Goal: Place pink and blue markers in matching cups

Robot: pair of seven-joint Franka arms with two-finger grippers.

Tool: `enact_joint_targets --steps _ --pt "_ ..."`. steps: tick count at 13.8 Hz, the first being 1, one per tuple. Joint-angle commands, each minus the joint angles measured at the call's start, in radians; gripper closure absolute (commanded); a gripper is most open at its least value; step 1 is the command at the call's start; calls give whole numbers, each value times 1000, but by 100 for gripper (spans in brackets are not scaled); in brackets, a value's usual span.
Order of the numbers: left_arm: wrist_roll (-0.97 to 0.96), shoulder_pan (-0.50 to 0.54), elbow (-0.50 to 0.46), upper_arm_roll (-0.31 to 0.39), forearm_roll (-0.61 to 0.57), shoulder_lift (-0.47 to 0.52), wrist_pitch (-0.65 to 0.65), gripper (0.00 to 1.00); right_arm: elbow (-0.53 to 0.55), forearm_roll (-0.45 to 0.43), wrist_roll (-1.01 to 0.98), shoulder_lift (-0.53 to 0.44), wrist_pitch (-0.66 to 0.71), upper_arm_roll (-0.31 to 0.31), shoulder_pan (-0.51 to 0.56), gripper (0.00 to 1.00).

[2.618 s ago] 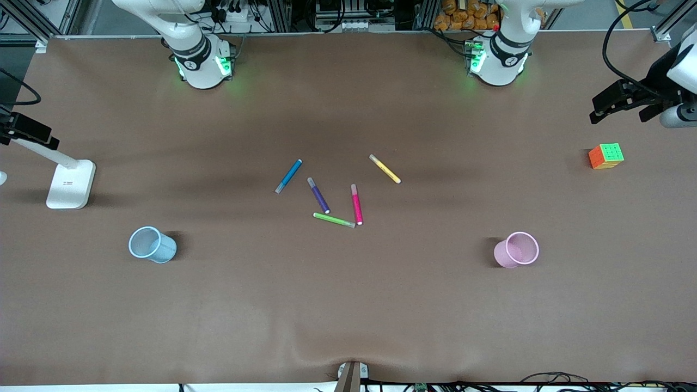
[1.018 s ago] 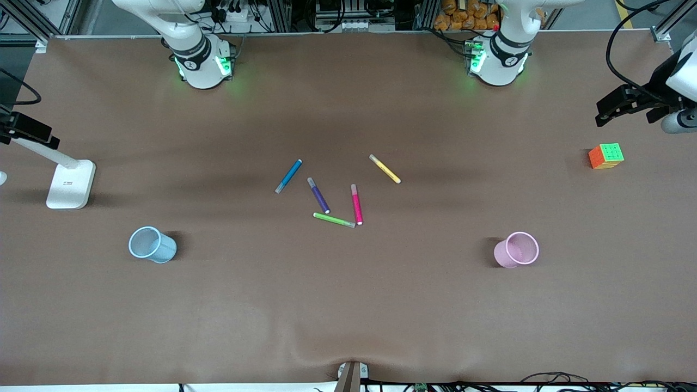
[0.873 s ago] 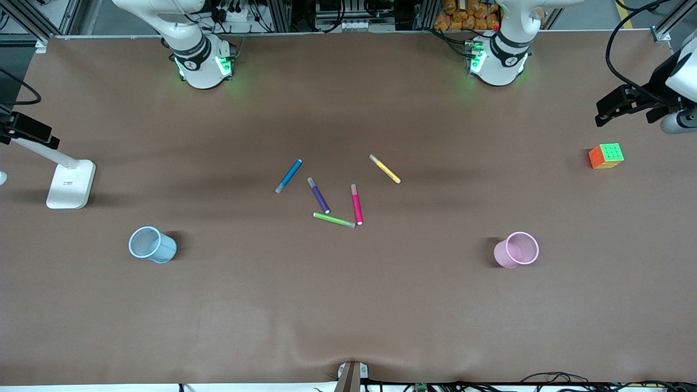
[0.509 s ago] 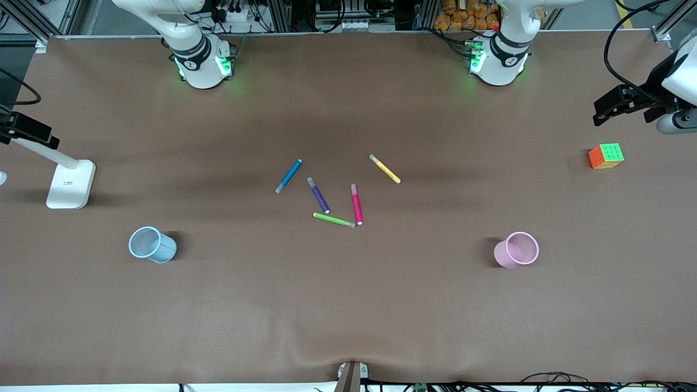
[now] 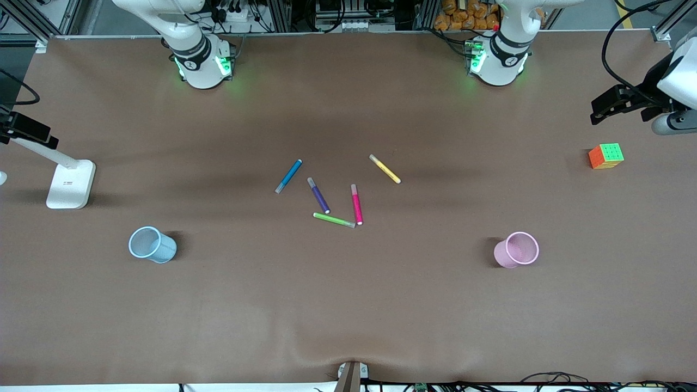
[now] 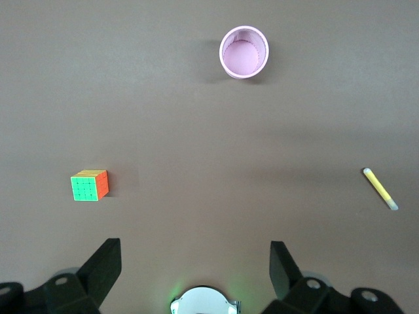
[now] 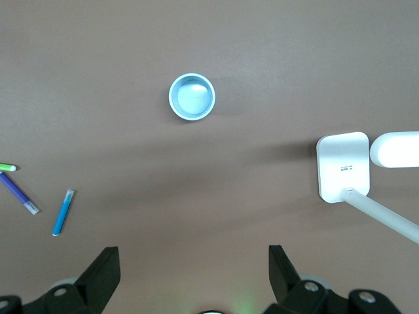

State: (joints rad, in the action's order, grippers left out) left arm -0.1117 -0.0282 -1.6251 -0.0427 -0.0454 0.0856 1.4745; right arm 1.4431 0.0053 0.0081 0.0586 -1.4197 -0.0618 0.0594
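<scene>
The blue marker (image 5: 288, 176) (image 7: 63, 212) and the pink marker (image 5: 356, 204) lie flat mid-table among other pens. The light blue cup (image 5: 152, 245) (image 7: 192, 97) stands upright toward the right arm's end, the pink cup (image 5: 516, 250) (image 6: 243, 52) upright toward the left arm's end. Both cups look empty and sit nearer the front camera than the pens. My left gripper (image 6: 194, 243) hangs high over the table near its own base, open and empty. My right gripper (image 7: 193, 248) is likewise high up, open and empty. Both grippers show in the front view.
Purple (image 5: 318, 195), green (image 5: 334, 220) and yellow (image 5: 385, 169) pens lie beside the two markers; the green one touches the pink marker's end. A colourful cube (image 5: 606, 155) sits at the left arm's end, a white desk lamp (image 5: 71, 182) at the right arm's end. My left gripper (image 5: 626, 100) overhangs above the cube.
My left gripper above the cube has shifted slightly. Markers, cups and the open right gripper look unchanged.
</scene>
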Motion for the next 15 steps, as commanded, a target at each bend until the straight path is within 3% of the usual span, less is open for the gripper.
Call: enact_joint_targets --steps 1,7,11,15 --pt "-6 -4 10 -3 -10 -9 -19 0 -9 18 9 3 12 14 25 0" --pt "-81 -27 -10 -61 -5 -53 19 0 -9 51 9 3 12 13 40 0" --pt "-222 -26 -120 -183 -5 -81 183 0 -9 51 7 3 13 13 40 0" --pt "-423 -39 -130 -325 -20 -203 311 0 -9 51 7 3 13 13 40 0"
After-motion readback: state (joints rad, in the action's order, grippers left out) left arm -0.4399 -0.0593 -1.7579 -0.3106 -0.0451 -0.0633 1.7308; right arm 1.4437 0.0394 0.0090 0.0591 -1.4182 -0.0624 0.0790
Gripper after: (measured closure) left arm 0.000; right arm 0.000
